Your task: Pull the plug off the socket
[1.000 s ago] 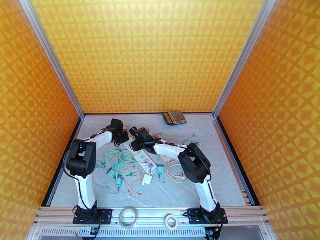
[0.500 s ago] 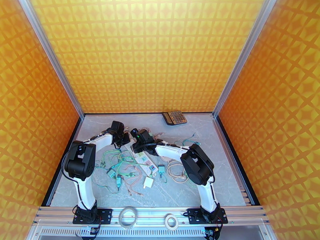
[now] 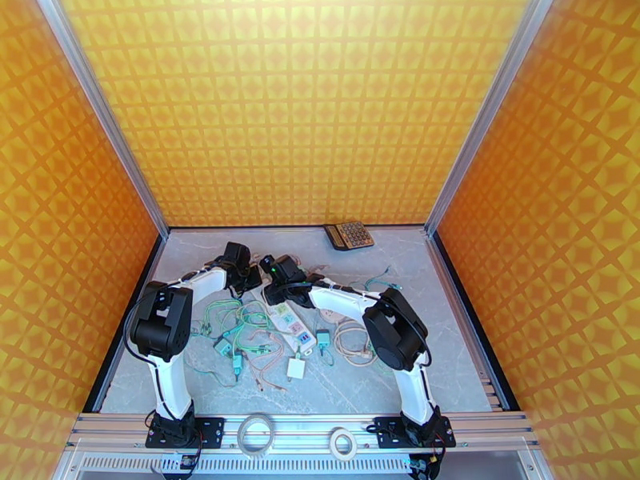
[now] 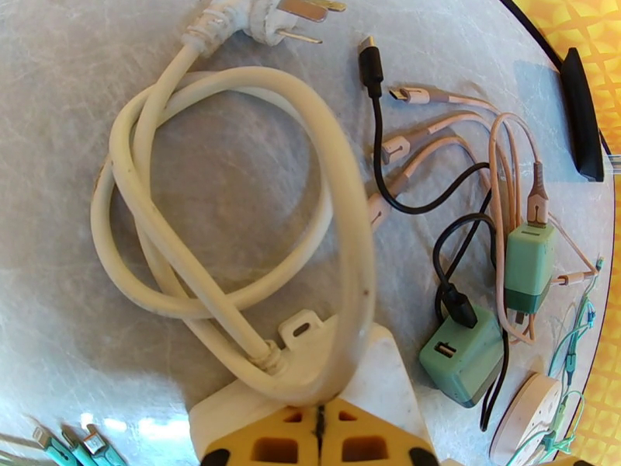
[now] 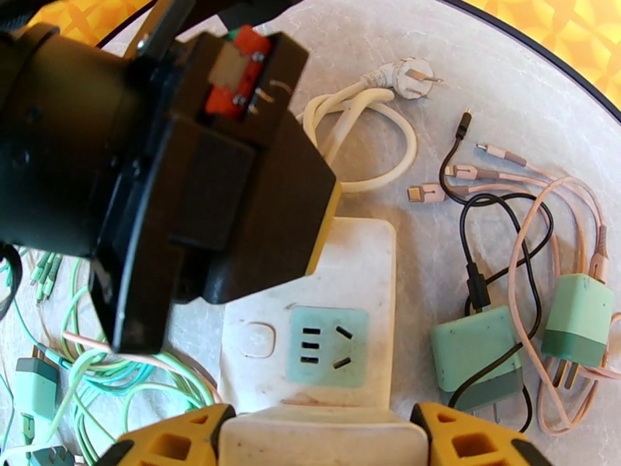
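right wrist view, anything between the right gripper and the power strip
A white block-shaped plug does. The right gripper straddles that plug, closed against both its sides. The left gripper sits shut at the strip's cord end, beyond the empty green socket, not in between.

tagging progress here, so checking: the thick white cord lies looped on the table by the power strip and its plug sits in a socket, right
Not quite. The thick white cord lies looped on the table by the power strip, but its plug lies loose on the table, prongs bare, in no socket. The left wrist view shows it.
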You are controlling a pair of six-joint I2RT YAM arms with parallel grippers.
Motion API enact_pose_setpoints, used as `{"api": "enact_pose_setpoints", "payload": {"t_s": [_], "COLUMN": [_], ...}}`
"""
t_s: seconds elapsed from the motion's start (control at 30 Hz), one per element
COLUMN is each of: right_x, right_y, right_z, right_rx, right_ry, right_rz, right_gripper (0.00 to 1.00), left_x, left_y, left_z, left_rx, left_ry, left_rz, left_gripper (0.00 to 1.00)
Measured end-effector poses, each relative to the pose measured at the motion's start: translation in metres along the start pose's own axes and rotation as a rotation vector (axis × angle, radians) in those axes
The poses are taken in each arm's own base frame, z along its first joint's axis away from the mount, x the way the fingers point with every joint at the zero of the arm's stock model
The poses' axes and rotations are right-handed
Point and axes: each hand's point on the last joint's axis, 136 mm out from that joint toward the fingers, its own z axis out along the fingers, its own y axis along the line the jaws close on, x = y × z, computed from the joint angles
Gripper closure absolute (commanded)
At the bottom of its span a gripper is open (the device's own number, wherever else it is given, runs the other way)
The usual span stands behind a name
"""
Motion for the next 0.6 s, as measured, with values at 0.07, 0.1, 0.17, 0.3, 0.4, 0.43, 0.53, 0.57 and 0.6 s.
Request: {"api": "enact_pose_setpoints", "payload": {"t_s": [0.07, 0.1, 0.17, 0.3, 0.4, 0.43, 0.53, 0.57, 0.6], "right_x": [-0.004, -0.008, -0.017, -0.038, -0.046, -0.047, -0.048, -0.048, -0.049], "right_y": [0.0, 0.001, 0.002, 0.007, 0.008, 0.008, 0.008, 0.007, 0.007], "right_z": [-0.004, -0.007, -0.015, -0.03, -0.034, -0.035, -0.036, -0.036, -0.037], "right_rx": [-0.001, -0.003, -0.006, -0.014, -0.016, -0.016, -0.013, -0.01, -0.009], "right_ry": [-0.01, -0.021, -0.046, -0.109, -0.135, -0.138, -0.142, -0.143, -0.146], "right_rz": [0.0, -0.001, -0.001, -0.005, -0.005, -0.006, -0.006, -0.005, -0.004], "right_gripper": [0.61, 0.61, 0.61, 0.61, 0.61, 0.61, 0.61, 0.61, 0.61], "left_x": [0.0, 0.0, 0.0, 0.0, 0.0, 0.0, 0.0, 0.0, 0.0], "left_y": [0.0, 0.0, 0.0, 0.0, 0.0, 0.0, 0.0, 0.0, 0.0], "left_z": [0.0, 0.0, 0.0, 0.0, 0.0, 0.0, 0.0, 0.0, 0.0], "left_rx": [0.001, 0.001, 0.001, 0.001, 0.001, 0.001, 0.001, 0.0, 0.0], "left_ry": [0.001, 0.001, 0.001, 0.001, 0.001, 0.001, 0.001, 0.002, 0.002], "left_rz": [0.0, 0.0, 0.0, 0.0, 0.0, 0.0, 0.0, 0.0, 0.0], "left_gripper": [1.0, 1.0, 1.0, 1.0, 1.0, 1.0, 1.0, 1.0, 1.0]}}
